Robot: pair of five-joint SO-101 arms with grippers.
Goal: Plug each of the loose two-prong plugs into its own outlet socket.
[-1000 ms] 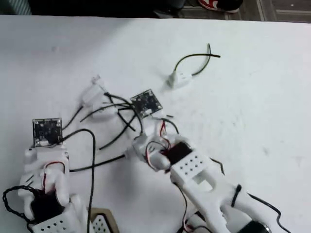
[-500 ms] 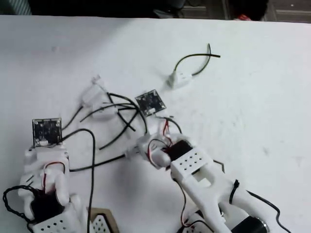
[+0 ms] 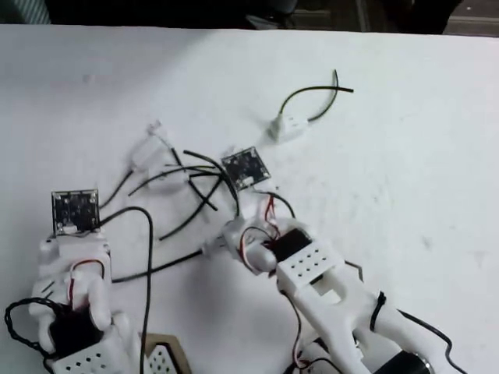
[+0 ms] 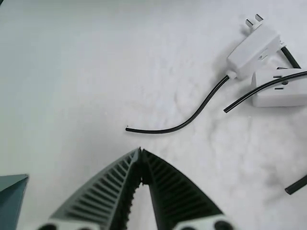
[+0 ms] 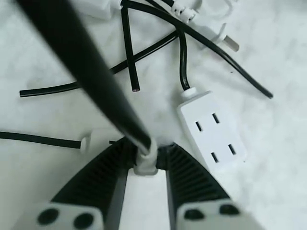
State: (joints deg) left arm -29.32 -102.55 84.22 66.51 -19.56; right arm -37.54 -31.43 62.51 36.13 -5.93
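Shifted slightly to its right since a second ago, the right gripper (image 5: 144, 152) is clamped on a white two-prong plug (image 5: 144, 164), whose thick black cord (image 5: 86, 72) rises past the camera. A white outlet socket (image 5: 213, 128) lies just beside it, slots up. The left gripper (image 4: 141, 153) hangs low over the worktop (image 4: 72, 72), jaws pressed together and empty. Beyond it a second plug (image 4: 252, 45) lies just beside another socket (image 4: 280, 91). A white connector (image 3: 284, 126) on a curled cord lies well apart, toward the far edge.
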